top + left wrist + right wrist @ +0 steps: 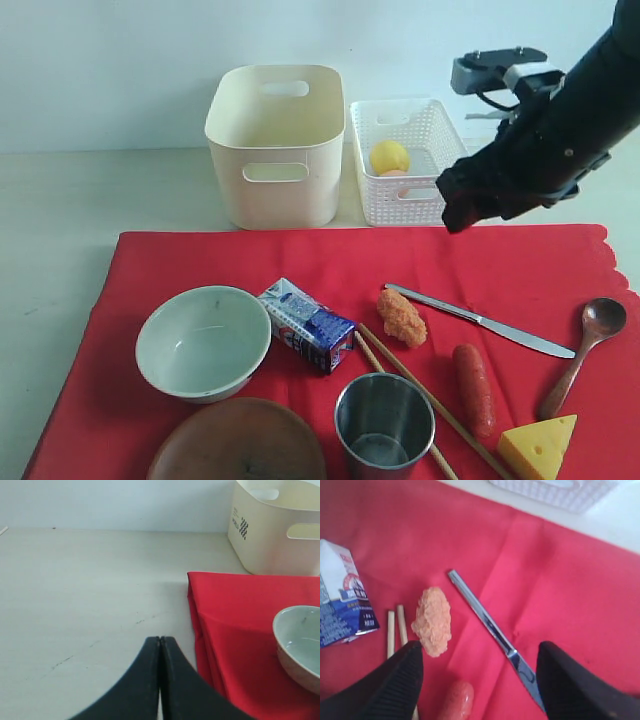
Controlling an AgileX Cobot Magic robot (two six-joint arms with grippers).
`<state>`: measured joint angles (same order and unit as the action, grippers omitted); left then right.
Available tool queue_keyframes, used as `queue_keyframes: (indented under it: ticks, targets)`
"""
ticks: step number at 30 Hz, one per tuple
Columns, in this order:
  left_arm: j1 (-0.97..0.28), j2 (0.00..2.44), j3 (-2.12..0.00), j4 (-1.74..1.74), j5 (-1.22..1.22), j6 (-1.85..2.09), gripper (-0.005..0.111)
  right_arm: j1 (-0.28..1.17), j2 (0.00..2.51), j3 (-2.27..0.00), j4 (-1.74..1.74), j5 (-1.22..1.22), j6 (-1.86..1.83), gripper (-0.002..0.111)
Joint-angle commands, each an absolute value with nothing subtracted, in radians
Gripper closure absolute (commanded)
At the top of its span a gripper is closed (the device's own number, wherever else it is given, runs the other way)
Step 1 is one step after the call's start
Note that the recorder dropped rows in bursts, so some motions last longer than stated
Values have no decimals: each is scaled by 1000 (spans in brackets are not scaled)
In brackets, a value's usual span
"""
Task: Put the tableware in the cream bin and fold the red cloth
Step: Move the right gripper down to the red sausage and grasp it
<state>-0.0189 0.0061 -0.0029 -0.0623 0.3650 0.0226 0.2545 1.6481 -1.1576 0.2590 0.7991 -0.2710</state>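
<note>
A: Nearest: steel cup (384, 430) and brown wooden plate (240, 445) on the red cloth (200, 260), the plate at nine o'clock of the cup.

B: Other tableware?

A: All on the cloth. From the cup: bowl (203, 340) at ten o'clock, chopsticks (420, 400) just beside it at three, knife (480, 320) at two, spoon (590, 345) beyond at three. Cream bin (275, 145) at eleven, on bare table past the cloth.

B: Arm pose?

A: Right arm (530, 140) enters from two o'clock, sloping down over the cloth's far edge. Right gripper (481, 650) spread wide, empty, with the knife below the gap. Left gripper (160, 645) pressed closed, empty, low over bare table just beside the cloth's edge.
</note>
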Motion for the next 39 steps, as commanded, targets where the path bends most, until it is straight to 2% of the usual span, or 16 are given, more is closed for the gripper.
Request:
queue_keyframes:
  ticks: [1,9,14,39]
  targets:
    - [-24,0,0,-61,352,22,107,267,1636,-1071,254,781,-229,48]
    - [-24,0,0,-61,352,22,107,382,1642,-951,79,730,-44,50]
    - [-24,0,0,-61,352,22,107,395,1673,-930,0,727,82,50]
    - [-24,0,0,-61,352,22,107,395,1877,-930,203,660,-75,52]
